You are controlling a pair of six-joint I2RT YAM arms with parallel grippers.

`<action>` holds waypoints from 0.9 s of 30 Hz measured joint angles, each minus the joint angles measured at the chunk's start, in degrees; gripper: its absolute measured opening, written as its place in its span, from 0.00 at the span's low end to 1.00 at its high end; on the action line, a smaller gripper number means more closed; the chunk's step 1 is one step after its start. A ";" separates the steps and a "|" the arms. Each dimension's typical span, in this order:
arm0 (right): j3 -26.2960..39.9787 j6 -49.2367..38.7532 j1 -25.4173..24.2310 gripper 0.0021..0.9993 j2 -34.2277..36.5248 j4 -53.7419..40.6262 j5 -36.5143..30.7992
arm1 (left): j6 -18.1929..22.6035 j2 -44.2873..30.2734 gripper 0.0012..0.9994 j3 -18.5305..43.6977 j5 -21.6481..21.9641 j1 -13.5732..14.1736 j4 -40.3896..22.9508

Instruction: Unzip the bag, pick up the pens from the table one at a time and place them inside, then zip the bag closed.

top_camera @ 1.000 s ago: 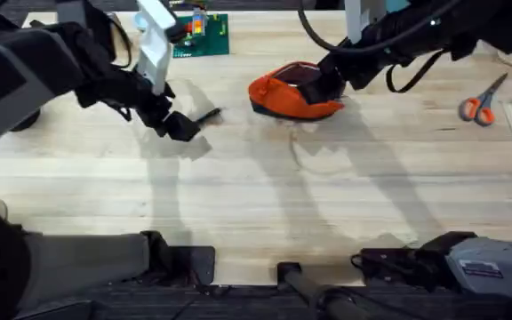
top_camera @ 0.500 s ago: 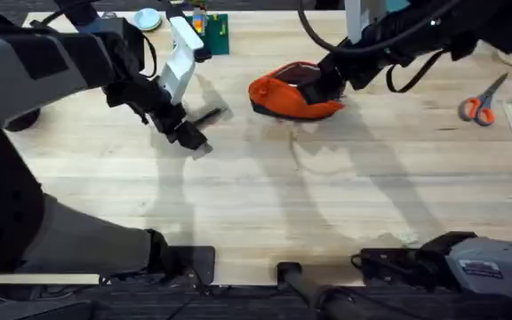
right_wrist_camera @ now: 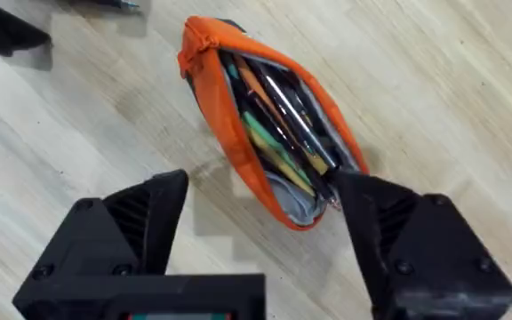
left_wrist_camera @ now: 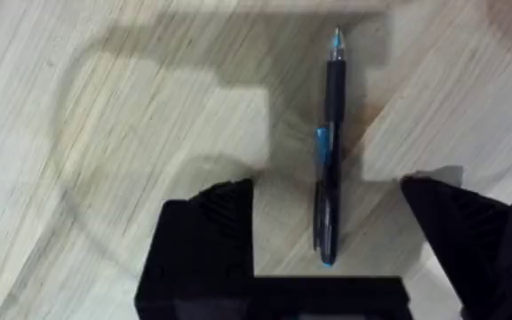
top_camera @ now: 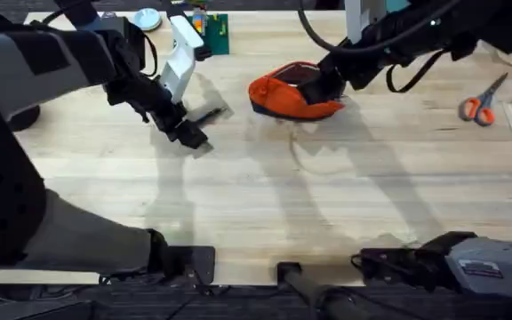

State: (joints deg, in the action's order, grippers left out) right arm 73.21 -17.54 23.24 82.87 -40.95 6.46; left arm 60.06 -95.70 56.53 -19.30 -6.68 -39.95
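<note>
Progress is sitting past the halfway mark, as far as you can judge: the bag (top_camera: 293, 92) is lying unzipped in the upper middle of the overhead frame, and in the right wrist view its mouth is gaping over a bundle of pens and coloured sticks already packed inside. One pen (left_wrist_camera: 328, 151) is lying loose on the table (top_camera: 265, 196), so you are looking at a pickup, a drop into the bag, and then the zip to close.

Your left gripper (left_wrist_camera: 327, 227) is hovering released over that pen, fingers spread to either side of the barrel near its lower end and not touching it. In the overhead frame this is happening at the upper left, with the pen well apart from the bag.

Your right gripper (right_wrist_camera: 260, 222) is standing wide open too, straddling the bag's near end; you are gripping nothing there, though whether a finger is brushing the fabric you cannot tell.

Materials are telling you how things may handle: the bag is soft orange cloth with a grey lining, slumping into an oval; the pen is slim, hard and black with a blue clip and tip, likely to roll; the table is pale planked wood with visible grain.
</note>
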 joint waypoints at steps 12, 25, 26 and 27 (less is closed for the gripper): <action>0.00 0.01 0.00 1.00 0.00 0.00 0.00 | 0.05 -0.31 0.24 0.26 -1.55 0.10 -0.68; 0.00 0.02 0.00 1.00 0.00 -0.01 0.00 | -0.06 -0.39 0.04 0.42 -2.77 0.17 -0.27; 0.00 0.00 0.00 1.00 0.00 -0.02 0.00 | -0.08 -0.39 0.04 0.42 -2.77 0.17 -0.25; 0.00 0.02 0.00 1.00 0.00 -0.02 0.00 | -0.12 -0.39 0.04 0.42 -2.77 0.17 -0.25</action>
State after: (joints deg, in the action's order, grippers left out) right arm 73.21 -17.52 23.24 82.87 -40.97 6.46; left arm 59.94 -96.09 56.95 -22.06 -6.50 -40.21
